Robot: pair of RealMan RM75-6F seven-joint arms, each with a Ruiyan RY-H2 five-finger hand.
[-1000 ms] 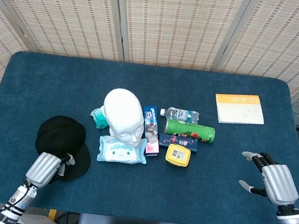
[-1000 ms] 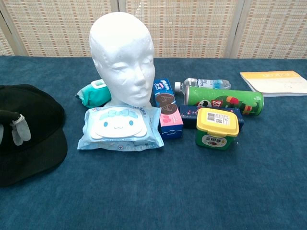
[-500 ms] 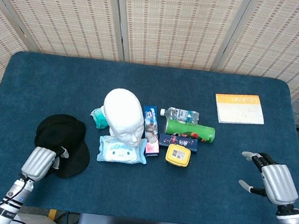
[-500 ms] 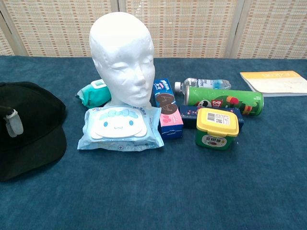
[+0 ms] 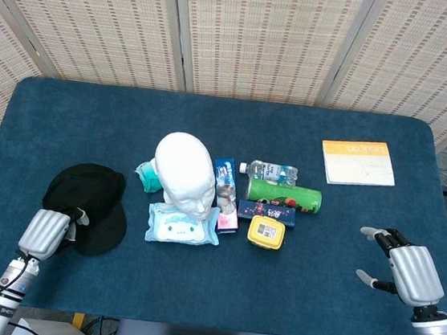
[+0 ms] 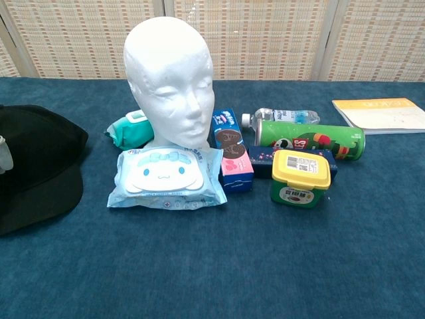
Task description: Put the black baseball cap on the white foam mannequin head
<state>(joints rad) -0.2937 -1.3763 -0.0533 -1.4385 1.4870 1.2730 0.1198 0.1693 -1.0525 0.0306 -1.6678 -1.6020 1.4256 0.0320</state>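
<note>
Woven screens behind a blue-covered bench [image 5: 344, 246]. We note the black baseball cap [image 5: 86, 204] held at the near left, well apart from the upright white foam mannequin head [image 5: 184, 171]. Left hand [image 5: 44, 232] grips the cap's near edge; the cap moves with it. Right hand [image 5: 404, 267] empty, fingers spread
</note>
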